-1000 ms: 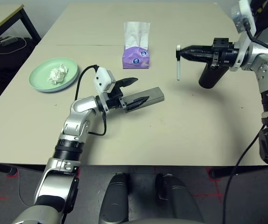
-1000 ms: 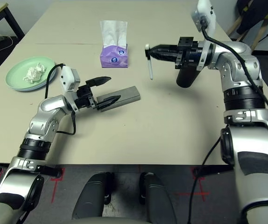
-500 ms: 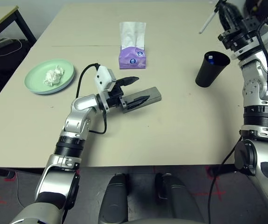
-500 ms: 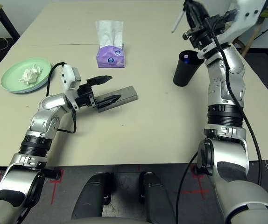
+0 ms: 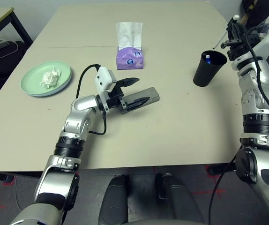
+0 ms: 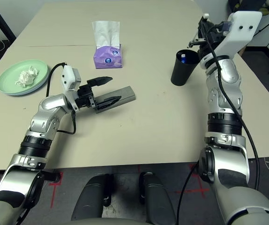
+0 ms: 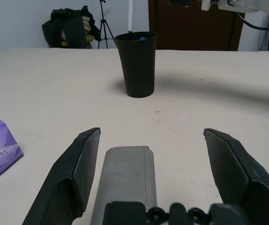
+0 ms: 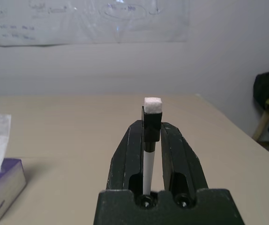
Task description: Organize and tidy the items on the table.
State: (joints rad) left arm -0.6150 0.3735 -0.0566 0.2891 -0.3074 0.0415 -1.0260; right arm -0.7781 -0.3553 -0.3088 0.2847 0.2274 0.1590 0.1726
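Left gripper [image 5: 133, 92] spread wide at centre left of the left eye frame, one finger [image 7: 73, 171] on each side of the grey glasses case [image 5: 144, 98], which lies flat on the table [image 5: 181, 136] and pokes out toward the middle. No squeeze on it yet. Right gripper [image 6: 204, 33] clenched on the small white pen [image 8: 148, 161] at upper right, just beside and above the black cup [image 5: 205, 69]; pen gripped crosswise between the fingertips, capped end poking out past the tips. Something blue already inside the cup, though too small to name with any confidence.

Farther back: purple tissue box [image 5: 129, 56] at upper centre, green plate [image 5: 46, 78] at far left with the crumpled tissue [image 5: 50, 77] on it, well apart from both arms.

Step in hand looks like dropping the pen into the cup. Done well by:
- bringing the pen squarely over the cup mouth first, not its rim;
- tipping it near upright, lower end down;
- sinking that end inside before letting go, so nothing bounces out;
- keeping clear of the cup wall, since a tall light cup tips easily.

Best to leave the case alone until the pen is settled.
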